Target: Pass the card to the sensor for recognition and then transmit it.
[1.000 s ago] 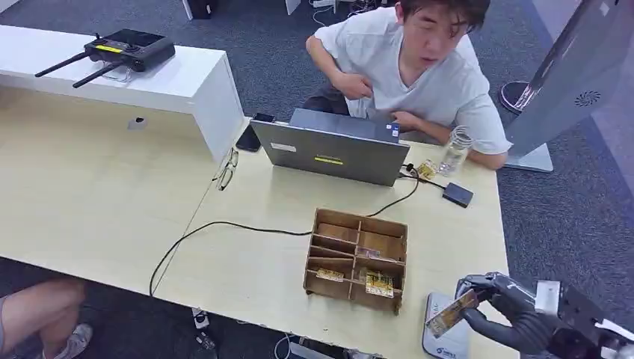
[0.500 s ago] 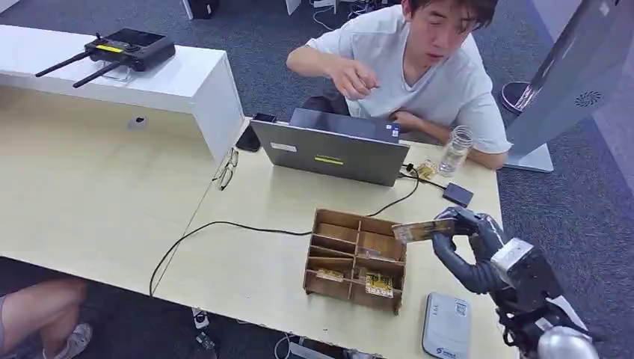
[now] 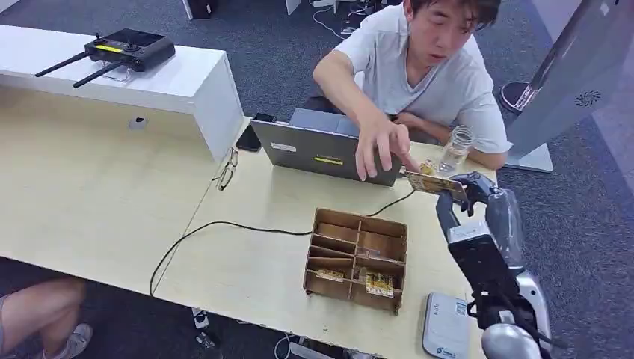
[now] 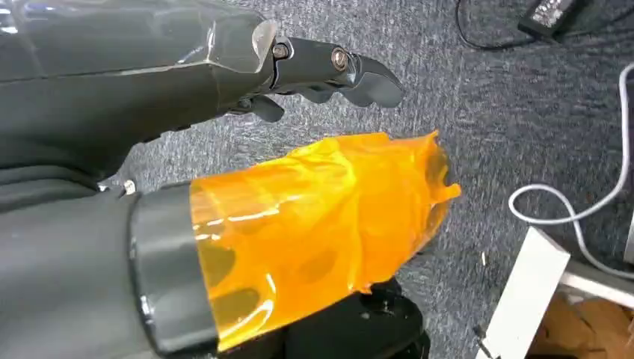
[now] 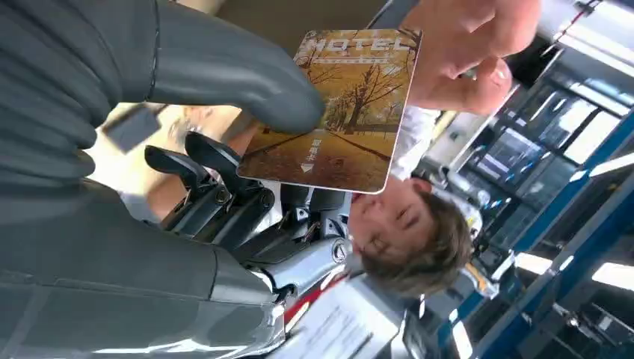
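Now the right hand [image 3: 469, 196] has swung up from the reader [image 3: 446, 334] on the tabletop [image 3: 247, 269], fingers pinching the card [image 3: 434, 183] toward the person's hand [image 3: 380, 149], which nearly touches it; recognition looks done, handover is imminent. The left hand [image 4: 224, 75] hangs empty.

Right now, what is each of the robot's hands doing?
Left hand: holds nothing, fingers apart, hanging over the carpet.
Right hand: pinches the card, which a person's hand touches.

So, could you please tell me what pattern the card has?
An autumn tree scene in golden brown on the card, clearest in the right wrist view.
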